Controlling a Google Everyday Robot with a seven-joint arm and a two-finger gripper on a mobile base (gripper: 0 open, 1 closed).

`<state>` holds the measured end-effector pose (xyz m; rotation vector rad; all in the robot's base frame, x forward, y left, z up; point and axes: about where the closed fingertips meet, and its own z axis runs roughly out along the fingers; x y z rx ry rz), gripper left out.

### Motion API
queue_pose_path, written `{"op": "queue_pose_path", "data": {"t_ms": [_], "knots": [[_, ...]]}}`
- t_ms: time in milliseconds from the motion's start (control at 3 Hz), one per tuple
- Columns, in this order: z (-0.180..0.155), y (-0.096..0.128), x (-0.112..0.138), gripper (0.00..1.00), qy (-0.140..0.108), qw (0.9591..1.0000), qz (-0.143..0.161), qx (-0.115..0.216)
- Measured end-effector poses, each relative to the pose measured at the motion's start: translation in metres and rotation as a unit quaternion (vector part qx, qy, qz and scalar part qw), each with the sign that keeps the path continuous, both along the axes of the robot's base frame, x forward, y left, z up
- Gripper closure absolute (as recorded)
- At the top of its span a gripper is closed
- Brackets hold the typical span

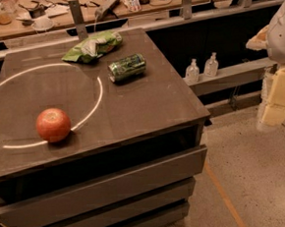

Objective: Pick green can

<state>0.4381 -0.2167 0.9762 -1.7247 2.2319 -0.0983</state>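
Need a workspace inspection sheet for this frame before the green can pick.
Surface: dark table top, bright ring reflection on it.
Job's things: green can lying on its side, back right of centre, nothing touching it.
Clutter: chip bag just behind the can; apple front left.
End effector: end effector at the right frame edge, off the table, apart from the can.
Cables: loose leads on the back counter.
Surroundings: two small bottles on a ledge right of the table; floor with an orange line.
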Motion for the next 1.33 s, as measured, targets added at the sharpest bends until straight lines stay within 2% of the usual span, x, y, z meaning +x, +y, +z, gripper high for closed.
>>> {"op": "queue_pose_path", "data": {"t_ms": [333,667,1000,1333], "knots": [[0.000,0.000,0.000,0.00,0.000,1.0000,0.000,0.000],[0.000,0.004,0.024,0.00,-0.011,0.9995,0.007,0.030],[-0.003,0.012,0.067,0.00,-0.023,0.9952,0.031,0.089],[-0.021,0.029,0.132,0.00,-0.011,0.9845,0.055,0.166]]}}
